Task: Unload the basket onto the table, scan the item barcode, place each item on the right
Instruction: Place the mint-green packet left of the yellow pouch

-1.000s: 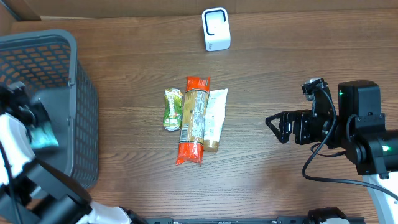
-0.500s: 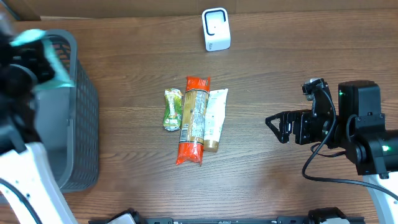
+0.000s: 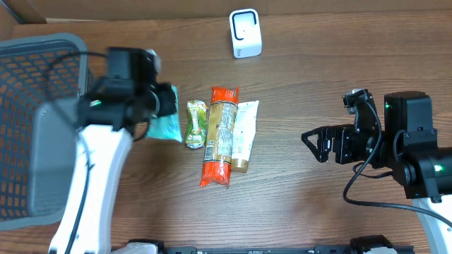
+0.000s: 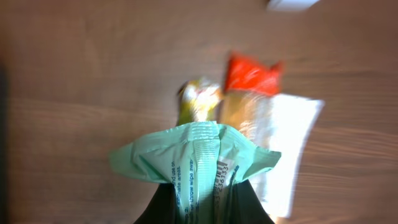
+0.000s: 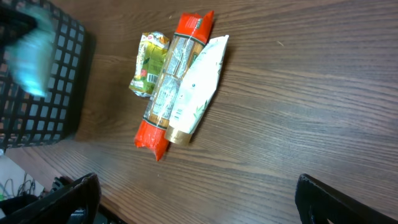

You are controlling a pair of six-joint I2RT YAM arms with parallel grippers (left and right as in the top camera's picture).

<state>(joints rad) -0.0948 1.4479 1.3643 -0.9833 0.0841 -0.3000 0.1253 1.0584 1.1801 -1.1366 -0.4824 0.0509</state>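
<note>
Now mid-carry: packet [image 3: 164, 125] clamped in left gripper [image 3: 161, 106], not yet at scanner [image 3: 245, 33].

Pinched shut on the packet's lower end, held over the table [image 3: 318, 77] just left of the sachet [image 3: 195, 123], well short of the white, boxy scanner at the far edge. Mint-green film, soft and crinkly, pillow-shaped, with a crimped back seam; barcode [image 4: 221, 177] printed beside that seam, facing the wrist camera. Next, probably: lower the packet onto the table just left of the sachet; worth a gentle hold, since thin film buckles and could crease the code. Lying in a row alongside: knobbly green-yellow sachet, long clear pack [image 3: 220, 134] with red ends, flat white tube [image 3: 245, 134] with tan cap. Parked well to the right, fingers spread wide, holding nothing: right gripper [image 3: 316, 144]. Dark lattice basket [image 3: 42, 42] at left.
</note>
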